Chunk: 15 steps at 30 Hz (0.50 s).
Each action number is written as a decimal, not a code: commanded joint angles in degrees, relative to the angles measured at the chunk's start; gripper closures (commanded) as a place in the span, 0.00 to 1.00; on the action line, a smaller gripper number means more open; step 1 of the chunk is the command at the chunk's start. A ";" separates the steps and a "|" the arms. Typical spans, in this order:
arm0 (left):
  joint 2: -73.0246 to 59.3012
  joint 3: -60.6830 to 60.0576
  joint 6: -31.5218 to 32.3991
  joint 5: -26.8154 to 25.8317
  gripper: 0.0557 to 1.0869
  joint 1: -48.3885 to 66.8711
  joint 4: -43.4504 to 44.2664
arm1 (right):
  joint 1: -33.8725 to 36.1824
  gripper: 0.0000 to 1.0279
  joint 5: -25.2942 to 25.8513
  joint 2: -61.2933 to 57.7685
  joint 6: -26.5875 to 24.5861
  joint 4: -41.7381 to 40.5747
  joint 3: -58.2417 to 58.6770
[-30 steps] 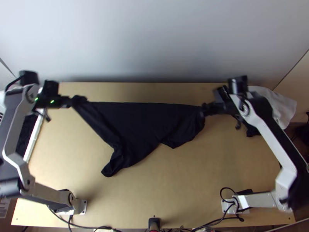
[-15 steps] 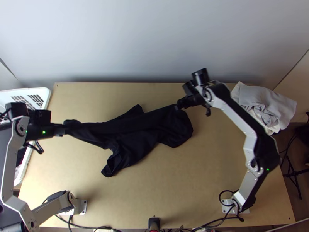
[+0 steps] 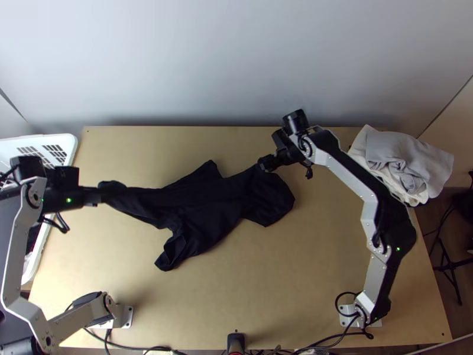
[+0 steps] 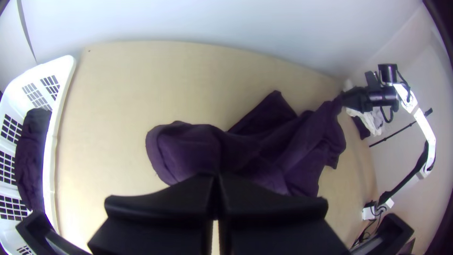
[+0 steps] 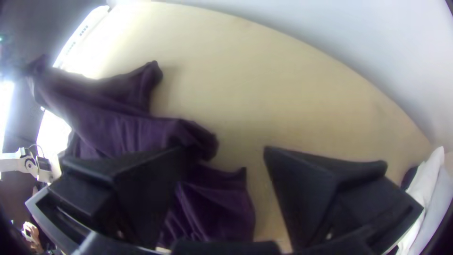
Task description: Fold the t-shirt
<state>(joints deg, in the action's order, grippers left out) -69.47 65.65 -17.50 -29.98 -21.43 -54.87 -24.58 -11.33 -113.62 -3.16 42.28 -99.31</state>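
Top view has the black cloth t-shirt [image 3: 204, 204] lying bunched across mid-desk [image 3: 307, 260], one end pinched by the left gripper [image 3: 97, 196] near the left edge. The right gripper [image 5: 225, 150] has its jaws wide beside a crumpled corner. Light and limp, it probably wants holding by two far-apart corners.

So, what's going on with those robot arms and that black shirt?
They're meant to be folding the t-shirt. The left tool is shut on one end of it. The right tool is open by the other end, so it doesn't seem to be gripping. The shirt is all rumpled, mostly on the table, and isn't folded yet.
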 commanded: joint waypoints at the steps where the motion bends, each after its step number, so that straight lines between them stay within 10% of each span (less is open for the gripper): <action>1: -5.23 5.54 3.26 -0.08 0.97 0.34 2.93 | -0.91 0.03 -0.01 6.31 1.58 0.61 0.43; 15: -16.66 15.92 7.65 0.09 0.97 2.45 8.64 | -16.12 0.03 -0.71 14.22 0.17 6.15 4.30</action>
<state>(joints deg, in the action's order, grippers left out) -81.01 76.44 -11.51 -29.95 -19.44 -48.10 -33.10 -11.40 -101.86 -1.96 45.56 -97.25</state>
